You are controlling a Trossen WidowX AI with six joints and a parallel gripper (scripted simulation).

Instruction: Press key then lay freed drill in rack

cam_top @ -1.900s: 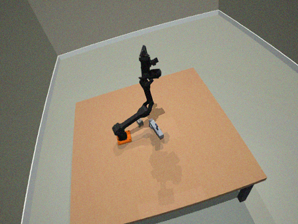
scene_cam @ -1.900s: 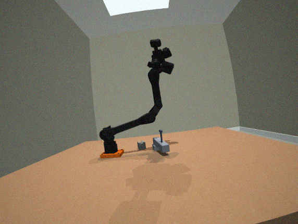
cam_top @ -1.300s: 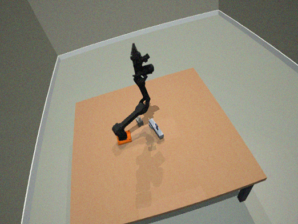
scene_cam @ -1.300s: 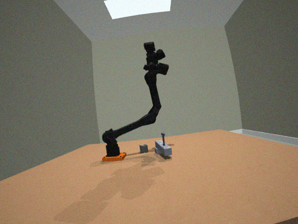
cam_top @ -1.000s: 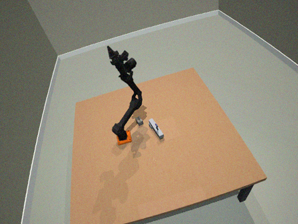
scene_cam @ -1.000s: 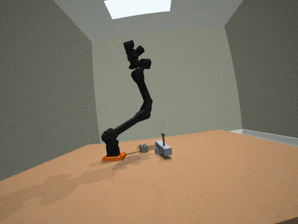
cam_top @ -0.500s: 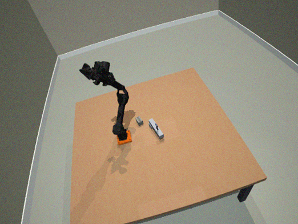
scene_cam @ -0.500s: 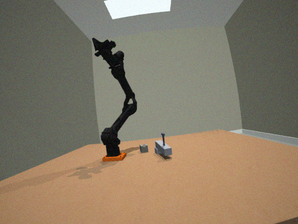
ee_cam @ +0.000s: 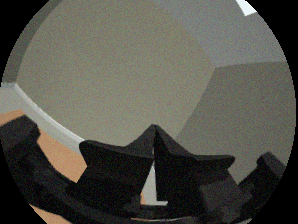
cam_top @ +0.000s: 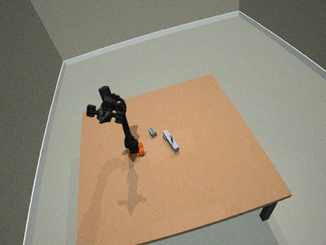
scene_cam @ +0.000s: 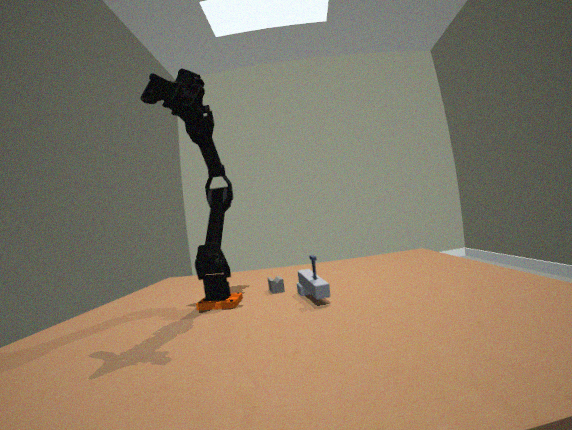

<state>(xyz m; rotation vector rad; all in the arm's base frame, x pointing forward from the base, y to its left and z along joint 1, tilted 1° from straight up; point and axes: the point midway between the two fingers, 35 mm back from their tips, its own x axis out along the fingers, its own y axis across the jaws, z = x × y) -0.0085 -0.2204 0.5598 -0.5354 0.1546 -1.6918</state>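
Note:
A dark blue drill (cam_top: 171, 139) (scene_cam: 314, 267) stands upright in the top of a long light grey block (cam_top: 175, 146) (scene_cam: 310, 284). A small part juts from the block's left side in the exterior view; I cannot tell whether it is the key. The rack (cam_top: 152, 132) (scene_cam: 276, 285), a small grey block with a notched top, stands to the left of the long block. My gripper (cam_top: 103, 120) (ee_cam: 153, 127) is shut and empty, its fingertips touching. It is raised high above the table, far from the drill and rack.
The orange arm base (cam_top: 136, 150) (scene_cam: 220, 302) sits on the wooden table (cam_top: 206, 172) (scene_cam: 375, 360), to the left of the rack and the long block. The arm rises steeply from it and casts a long shadow over the table. Walls surround the table.

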